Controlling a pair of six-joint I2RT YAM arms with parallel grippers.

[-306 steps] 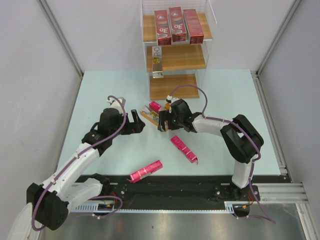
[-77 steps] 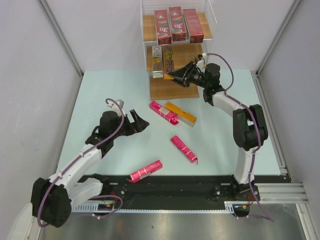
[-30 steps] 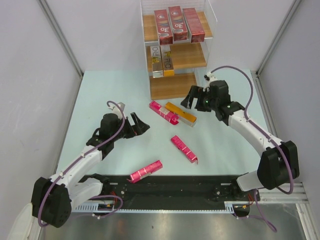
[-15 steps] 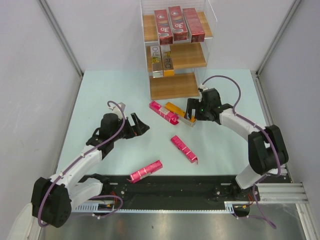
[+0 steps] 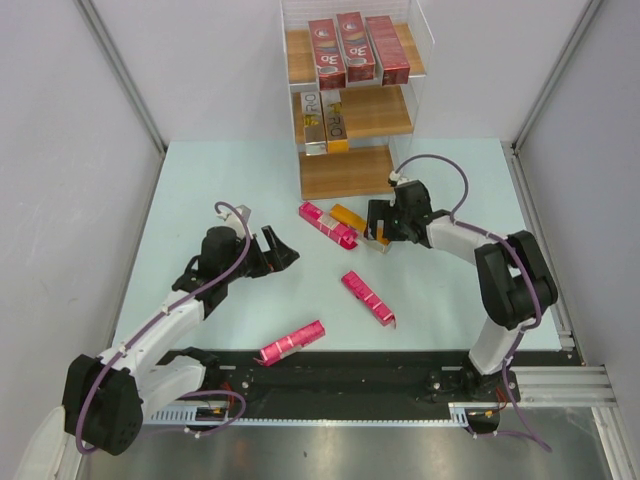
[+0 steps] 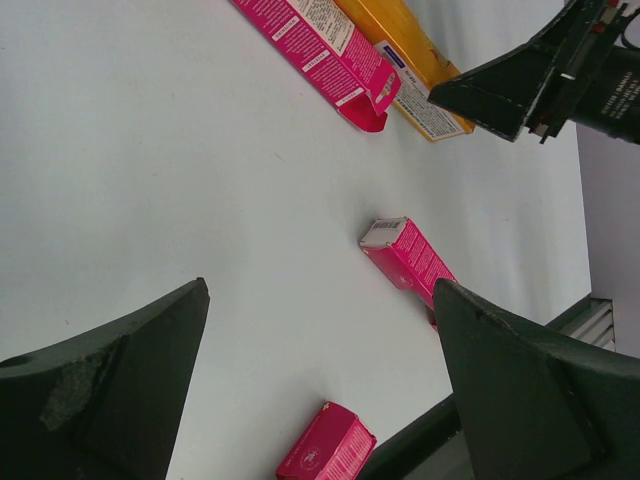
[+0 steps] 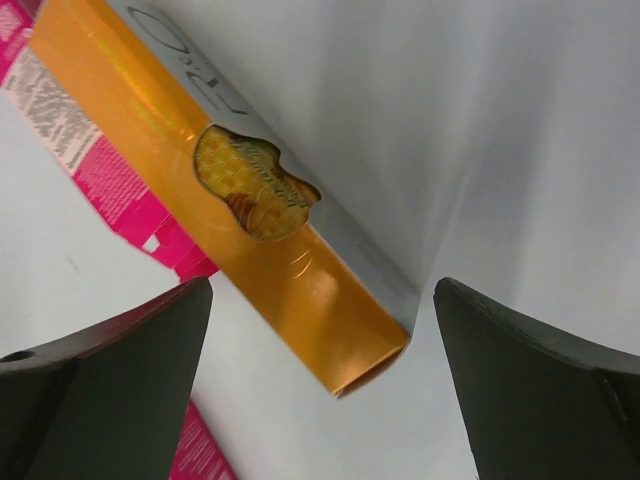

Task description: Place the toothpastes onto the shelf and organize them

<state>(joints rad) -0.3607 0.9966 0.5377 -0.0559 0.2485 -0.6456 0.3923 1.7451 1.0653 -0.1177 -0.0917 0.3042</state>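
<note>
The shelf (image 5: 346, 175) stands at the back, with three dark red toothpastes (image 5: 345, 48) on its top tier and two orange-and-silver ones (image 5: 325, 122) on the middle tier. On the table lie an orange carton (image 5: 352, 220) (image 7: 250, 240) and three pink cartons (image 5: 326, 224) (image 5: 367, 297) (image 5: 292, 342). My right gripper (image 5: 378, 226) (image 7: 320, 285) hangs open just above the orange carton's right end, a finger on each side, not touching it. My left gripper (image 5: 280, 250) (image 6: 320, 288) is open over bare table, left of the cartons, holding nothing.
The shelf's clear acrylic walls (image 5: 420, 40) rise around the tiers. Grey side walls close the table left and right. A black rail (image 5: 350, 365) runs along the near edge by the arm bases. The left wrist view shows the right gripper's fingers (image 6: 530, 80) beside the orange carton (image 6: 400, 60).
My right arm has come down from near the shelf's lower tier to over the orange carton's end. The left arm has stayed put; one orange carton has moved from the table to the shelf's middle tier.
</note>
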